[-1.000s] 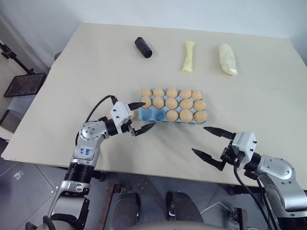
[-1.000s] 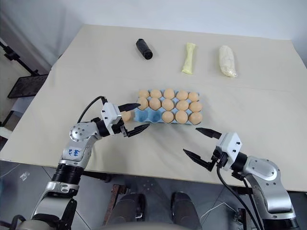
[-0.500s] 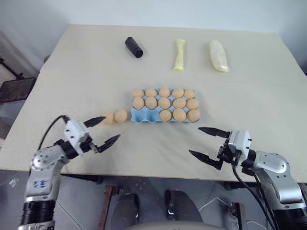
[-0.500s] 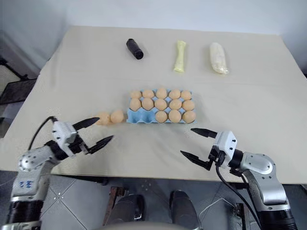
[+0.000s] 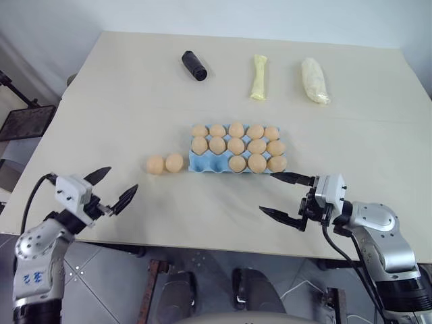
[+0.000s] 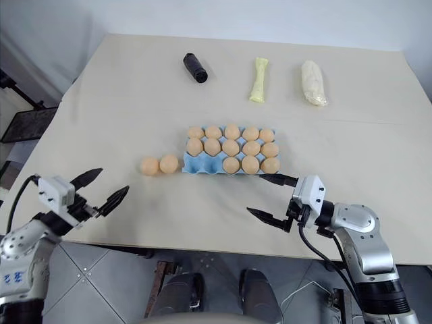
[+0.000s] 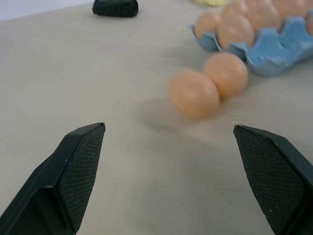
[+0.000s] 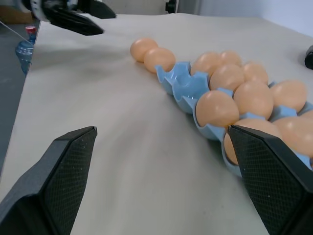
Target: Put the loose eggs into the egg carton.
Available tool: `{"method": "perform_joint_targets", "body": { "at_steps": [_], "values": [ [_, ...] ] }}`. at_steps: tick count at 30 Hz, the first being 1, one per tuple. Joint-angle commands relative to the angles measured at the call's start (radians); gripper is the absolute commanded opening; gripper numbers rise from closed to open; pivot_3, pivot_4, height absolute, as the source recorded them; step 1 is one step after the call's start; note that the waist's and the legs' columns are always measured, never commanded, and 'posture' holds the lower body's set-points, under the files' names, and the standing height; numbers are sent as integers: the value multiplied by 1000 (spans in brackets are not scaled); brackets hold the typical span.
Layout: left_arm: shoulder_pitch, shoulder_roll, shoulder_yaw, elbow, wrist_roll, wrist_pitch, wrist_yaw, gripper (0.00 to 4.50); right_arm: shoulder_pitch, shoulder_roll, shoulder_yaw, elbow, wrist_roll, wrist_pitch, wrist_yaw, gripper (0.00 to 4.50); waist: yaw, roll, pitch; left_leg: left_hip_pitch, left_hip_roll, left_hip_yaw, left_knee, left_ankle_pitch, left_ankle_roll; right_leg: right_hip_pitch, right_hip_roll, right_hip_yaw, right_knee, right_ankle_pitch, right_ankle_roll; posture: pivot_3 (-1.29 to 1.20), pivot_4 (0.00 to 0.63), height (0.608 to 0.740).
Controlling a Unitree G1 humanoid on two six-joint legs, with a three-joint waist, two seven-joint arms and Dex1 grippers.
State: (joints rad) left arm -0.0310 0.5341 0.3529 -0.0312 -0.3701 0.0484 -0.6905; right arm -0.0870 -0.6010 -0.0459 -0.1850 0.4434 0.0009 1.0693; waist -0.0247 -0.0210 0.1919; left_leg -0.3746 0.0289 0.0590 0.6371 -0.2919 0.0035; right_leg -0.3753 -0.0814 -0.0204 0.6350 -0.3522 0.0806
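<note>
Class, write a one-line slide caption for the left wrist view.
Open left gripper faces two loose eggs lying beside the egg carton.

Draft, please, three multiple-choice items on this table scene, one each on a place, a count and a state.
1. Where do the two loose eggs lie?
A. On the table beside the egg carton, at its end on the robot's left
B. Next to the black cylinder
C. Between the two long bags

2. How many cups of the carton are empty?
A. None
B. Two
C. Five

3. How is the left gripper?
A. Shut on an egg
B. Open and holding nothing
C. Shut and empty

Answers:
1 A: both eggs rest side by side just off that end.
2 B: two bare blue cups show in the near row, at the end by the loose eggs.
3 B: its fingers stand wide apart with only table between them.
</note>
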Motion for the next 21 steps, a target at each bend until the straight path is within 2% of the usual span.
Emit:
{"method": "perform_joint_targets", "body": {
  "at_steps": [1, 8, 19, 21],
  "values": [
    [-74, 18, -50, 70, 9, -3, -44, 4484, -5, -1, -13, -11, 16, -3, 2, 4500, -1, 0, 0, 0, 0, 0, 0, 0, 0, 0, 0, 0, 0, 0, 0, 0, 150, 740],
    [-250, 51, -142, 317, 75, -80, -146, 4484, 5, -2, -21, -20, 15, -5, -3, 4500, -3, 0, 0, 1, 1, 3, 0, 0, 0, -1, 2, -1, 1, 0, 1, 0, 150, 740],
    [-408, -1, -220, 568, 132, -202, -190, 4484, 32, -3, -38, -35, 15, -13, -27, 4500, -2, 0, 0, 1, 0, 3, 3, 0, 0, -1, 2, -1, 4, 1, 1, 0, 150, 740],
    [-428, -5, -219, 609, 139, -219, -188, 4094, 35, -4, -40, -39, 15, -12, -31, 4500, -2, 0, 0, 1, 0, 3, 4, 0, 1, -1, 2, -1, 5, 1, 1, 0, 150, 740]
  ]
}}
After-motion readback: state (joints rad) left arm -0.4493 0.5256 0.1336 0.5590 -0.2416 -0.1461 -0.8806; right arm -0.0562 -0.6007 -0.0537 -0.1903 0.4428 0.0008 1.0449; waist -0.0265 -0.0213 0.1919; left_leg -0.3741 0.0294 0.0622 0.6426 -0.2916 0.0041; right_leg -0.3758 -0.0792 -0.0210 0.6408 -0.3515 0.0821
